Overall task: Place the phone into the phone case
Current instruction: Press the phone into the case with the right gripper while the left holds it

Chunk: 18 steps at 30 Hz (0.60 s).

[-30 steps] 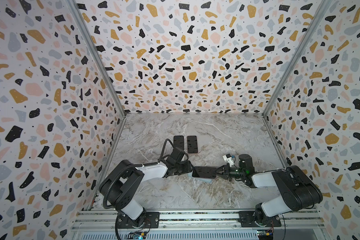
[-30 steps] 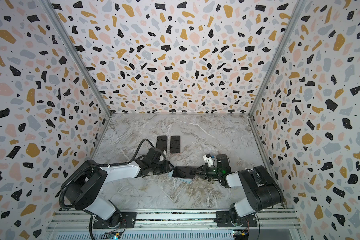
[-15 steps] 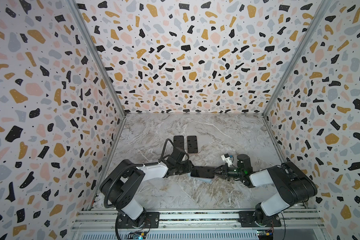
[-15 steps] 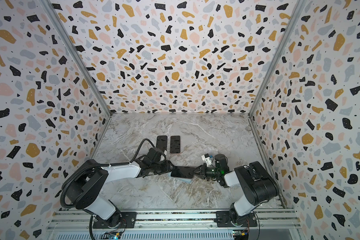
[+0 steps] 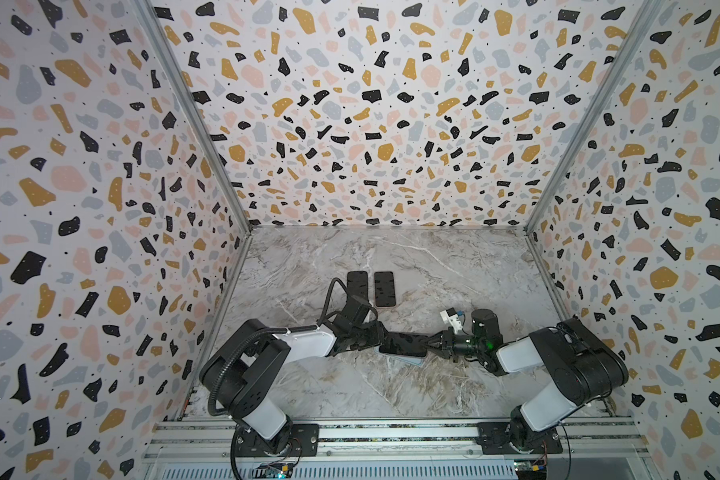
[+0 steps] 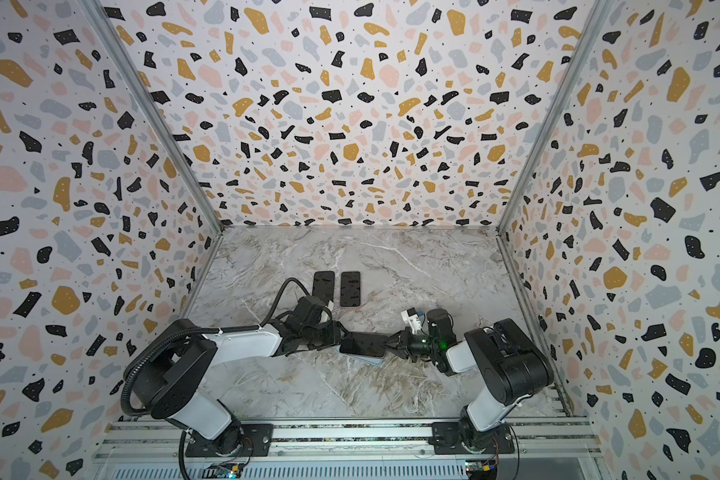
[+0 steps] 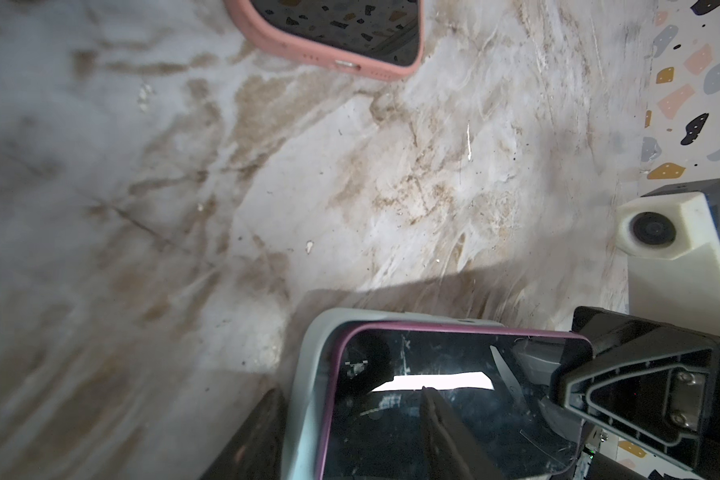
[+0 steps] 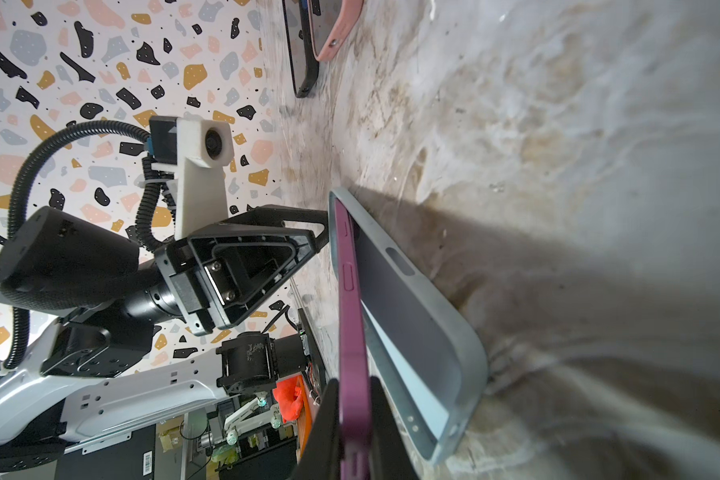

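The phone (image 5: 404, 345) (image 6: 362, 345) has a black screen and a purple edge (image 8: 352, 324). It sits slanted over the pale grey-blue phone case (image 5: 412, 360) (image 6: 368, 360) (image 8: 425, 332), which lies on the marble floor. The phone's left end is down in the case and its right end is raised. My right gripper (image 5: 431, 345) (image 8: 354, 382) is shut on that raised end. My left gripper (image 5: 381, 338) (image 7: 350, 390) is at the other end. One of its fingers is against the case's outer wall (image 7: 308, 374) and the other is on the screen (image 7: 371, 436).
Two more cased phones lie side by side farther back, one black (image 5: 357, 284) (image 8: 304, 62) and one pink (image 5: 384, 289) (image 7: 337, 54). Terrazzo walls close in three sides. The arms' mounting rail (image 5: 391, 432) runs along the front.
The right gripper has moved the phone slightly to the left, toward the left gripper. The left arm has hardly moved.
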{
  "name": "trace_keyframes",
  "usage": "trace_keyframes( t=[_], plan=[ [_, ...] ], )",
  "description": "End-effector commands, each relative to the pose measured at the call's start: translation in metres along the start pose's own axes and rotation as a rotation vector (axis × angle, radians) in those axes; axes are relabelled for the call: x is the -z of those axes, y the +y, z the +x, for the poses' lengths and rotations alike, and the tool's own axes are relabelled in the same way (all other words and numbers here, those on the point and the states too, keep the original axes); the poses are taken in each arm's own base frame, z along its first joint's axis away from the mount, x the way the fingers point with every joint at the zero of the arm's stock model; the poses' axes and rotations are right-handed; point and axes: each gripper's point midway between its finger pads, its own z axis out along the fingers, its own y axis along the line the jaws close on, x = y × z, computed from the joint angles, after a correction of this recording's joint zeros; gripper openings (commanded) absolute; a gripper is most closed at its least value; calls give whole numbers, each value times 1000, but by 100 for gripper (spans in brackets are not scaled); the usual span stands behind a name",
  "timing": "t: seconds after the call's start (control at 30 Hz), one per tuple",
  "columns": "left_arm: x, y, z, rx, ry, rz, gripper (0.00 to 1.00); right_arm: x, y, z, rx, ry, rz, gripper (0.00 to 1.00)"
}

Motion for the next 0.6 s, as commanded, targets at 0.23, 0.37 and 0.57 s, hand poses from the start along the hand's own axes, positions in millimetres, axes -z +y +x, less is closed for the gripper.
trace_keyframes(
  t=[0.23,0.37,0.57],
  plan=[
    [-5,-5,10,-3,19,40,53,-9,-21,6,-82,5,73,0],
    [-6,-7,11,-4,15,54,53,-12,-21,6,-92,8,74,0],
    [-6,-8,11,-1,14,62,53,-16,-23,7,-104,14,84,0]
  ],
)
